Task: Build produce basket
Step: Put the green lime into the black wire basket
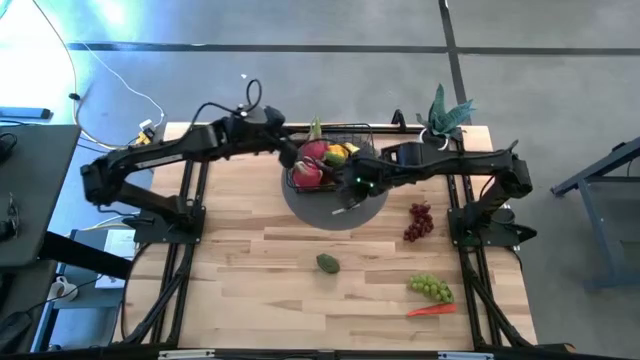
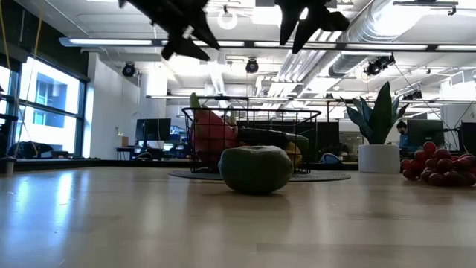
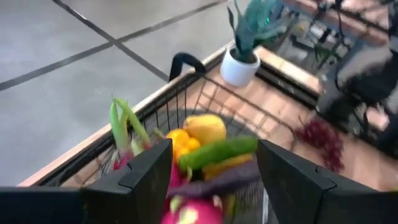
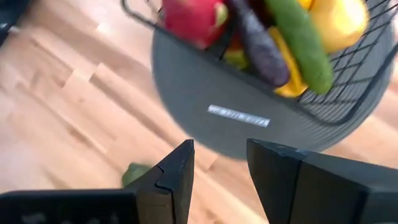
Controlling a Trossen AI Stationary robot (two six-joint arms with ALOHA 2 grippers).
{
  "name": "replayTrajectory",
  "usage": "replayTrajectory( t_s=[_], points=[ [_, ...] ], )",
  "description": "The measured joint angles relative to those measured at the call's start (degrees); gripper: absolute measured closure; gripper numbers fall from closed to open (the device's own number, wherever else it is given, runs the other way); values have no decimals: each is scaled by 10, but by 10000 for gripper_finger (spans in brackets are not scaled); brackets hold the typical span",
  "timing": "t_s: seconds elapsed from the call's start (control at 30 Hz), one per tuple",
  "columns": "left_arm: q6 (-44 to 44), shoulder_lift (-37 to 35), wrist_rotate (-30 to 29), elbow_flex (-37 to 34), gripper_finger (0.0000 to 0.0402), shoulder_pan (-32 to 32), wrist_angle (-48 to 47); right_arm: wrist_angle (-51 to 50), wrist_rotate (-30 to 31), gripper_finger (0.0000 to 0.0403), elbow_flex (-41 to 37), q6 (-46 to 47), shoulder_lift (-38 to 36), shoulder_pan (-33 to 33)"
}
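Left gripper [image 3: 214, 168] part open, empty, over basket [image 1: 362, 131]. Right gripper [image 4: 221, 165] part open, empty, above grey mat [image 4: 205, 124]. You still need grapes [image 1: 418, 221].

The basket [image 1: 345, 135] is partly hidden by both arms from above; the grapes [image 2: 439, 165] are cut off at the low view's edge.

Bare wood fills the light wooden table's [image 1: 240, 290] front left and left edge. Both dark arms crowd over the black wire-grid basket [image 1: 361, 130] at the back edge; dark red grapes [image 1: 418, 221] lie at the middle right, green grapes [image 1: 430, 288] and an orange carrot [image 1: 431, 310] at the front right.
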Motion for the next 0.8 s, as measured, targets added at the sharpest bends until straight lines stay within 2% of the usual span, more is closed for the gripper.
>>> replayTrajectory(
  t_s=[0.17,0.37,0.6,0.8],
  points=[
    [14,-55,0,0,179,-18,-81,6,-8,262,0,37,0,35],
    [14,-100,0,0,179,-44,-138,31,-2,202,0,70,2,73],
    [14,-126,0,0,179,-64,-166,73,-1,120,-1,51,40,112],
    [13,-130,2,0,179,-73,-178,101,-36,101,-1,19,88,131]
  ],
)
